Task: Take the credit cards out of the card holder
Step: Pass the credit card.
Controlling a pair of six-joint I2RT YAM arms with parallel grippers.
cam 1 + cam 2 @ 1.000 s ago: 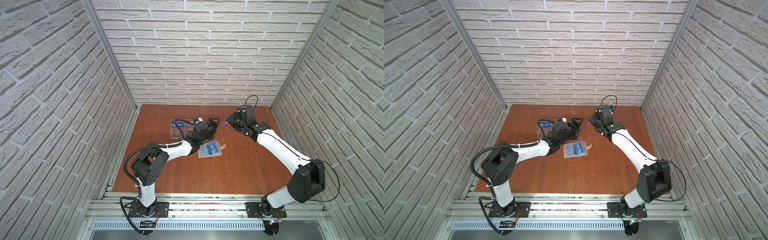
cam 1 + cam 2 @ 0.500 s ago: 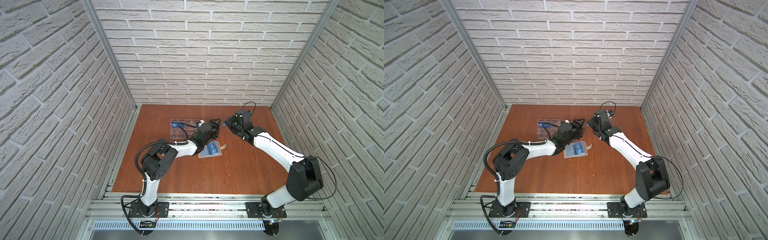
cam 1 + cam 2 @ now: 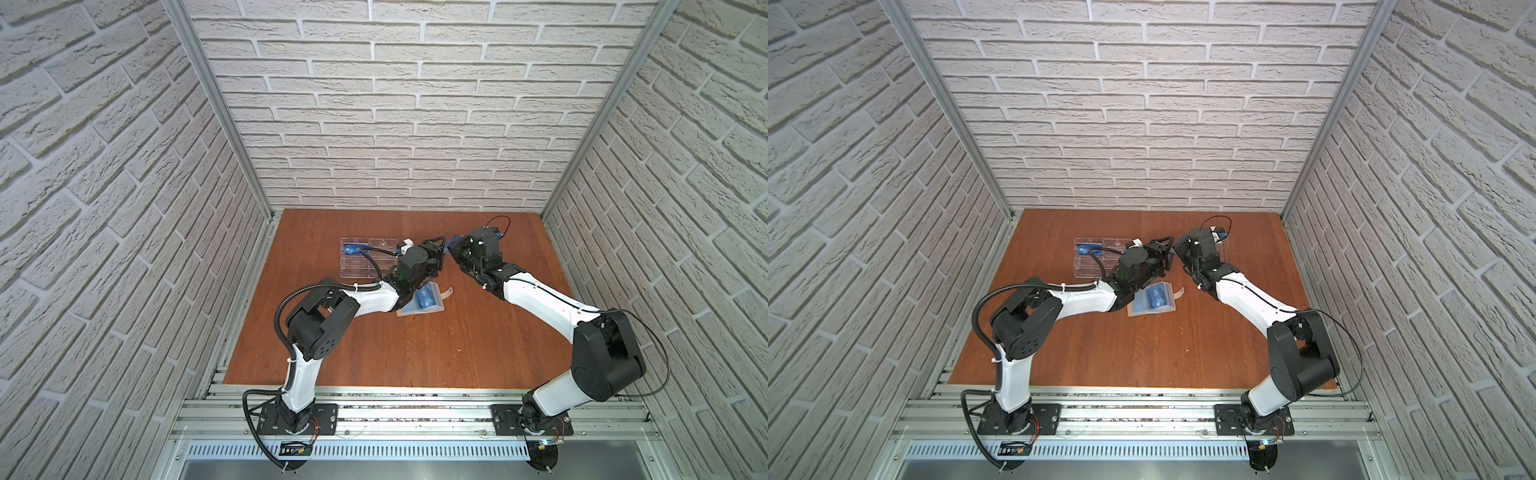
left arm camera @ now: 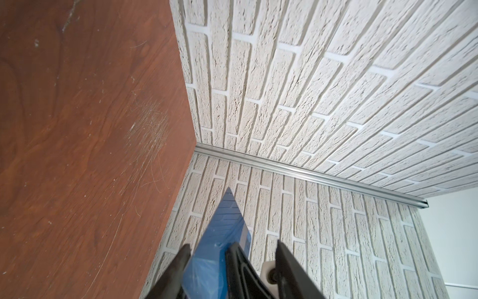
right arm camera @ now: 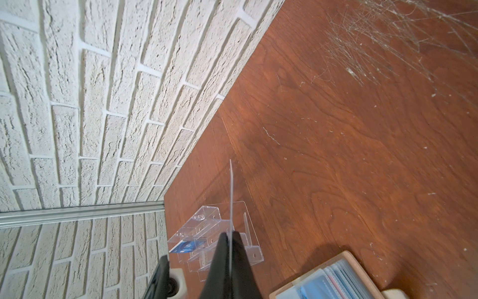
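Pinching a stiff, slick-looking credit card (image 4: 222,227) by its flat faces near the table's (image 4: 77,129) back edge, the right gripper (image 5: 229,234) is clamped while the left gripper (image 4: 232,244) gapes around it.

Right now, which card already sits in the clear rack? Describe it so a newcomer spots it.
On the wooden table, find the clear tiered rack near the back wall, on the left arm's side. One blue card lies in its rear tier: the only card in the rack, unlike those sleeved in the tan card holder.
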